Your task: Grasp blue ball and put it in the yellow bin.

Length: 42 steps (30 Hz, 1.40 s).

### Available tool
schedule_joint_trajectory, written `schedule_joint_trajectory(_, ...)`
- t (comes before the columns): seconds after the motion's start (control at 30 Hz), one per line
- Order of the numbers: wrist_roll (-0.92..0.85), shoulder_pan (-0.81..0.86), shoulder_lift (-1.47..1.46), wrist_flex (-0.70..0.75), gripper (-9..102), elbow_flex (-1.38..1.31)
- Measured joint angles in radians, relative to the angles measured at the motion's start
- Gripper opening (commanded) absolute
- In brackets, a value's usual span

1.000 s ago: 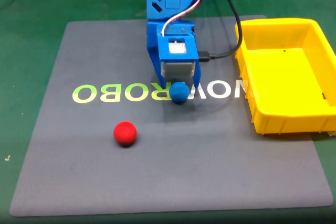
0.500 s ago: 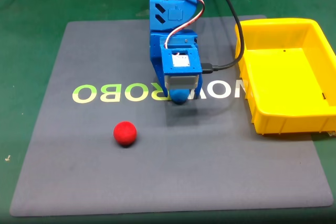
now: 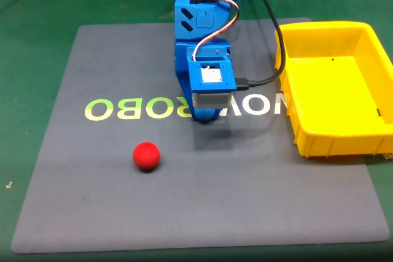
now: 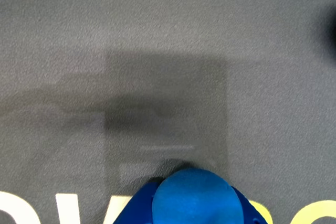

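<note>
In the wrist view the blue ball (image 4: 194,195) sits at the bottom edge, resting on the grey mat, with blue fingers (image 4: 132,212) pressed against both its sides. In the fixed view my gripper (image 3: 206,115) points straight down over the mat's lettering and covers the ball almost completely. The gripper looks shut on the ball, which is still down at mat level. The yellow bin (image 3: 287,90) stands at the right edge of the mat, well to the right of the gripper, and nothing lies in it.
A red ball (image 3: 146,155) lies on the grey mat (image 3: 92,200), down and to the left of the gripper. A black cable (image 3: 270,69) runs from the wrist past the bin's left wall. Green table surrounds the mat.
The gripper has come forward and down over the blue ball. A second ago the ball lay in plain sight in front of the fingers; it now sits between them.
</note>
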Motion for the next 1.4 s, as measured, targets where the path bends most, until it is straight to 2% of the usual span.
schedule_joint_trajectory(0.23,-0.038,-0.071,0.187,-0.003,0,0.0)
schedule_joint_trajectory(0.5,-0.021,-0.265,0.371,-0.012,0,0.0)
schedule_joint_trajectory(0.83,0.089,-0.497,0.39,0.066,0,-0.002)
schedule_joint_trajectory(1.13,0.123,-0.569,0.39,0.101,0,-0.002)
schedule_joint_trajectory(1.17,0.123,-0.569,0.39,0.106,1,-0.002)
schedule_joint_trajectory(1.33,0.121,-0.566,0.396,0.129,29,-0.002)
schedule_joint_trajectory(1.4,0.121,-0.561,0.402,0.135,34,-0.002)
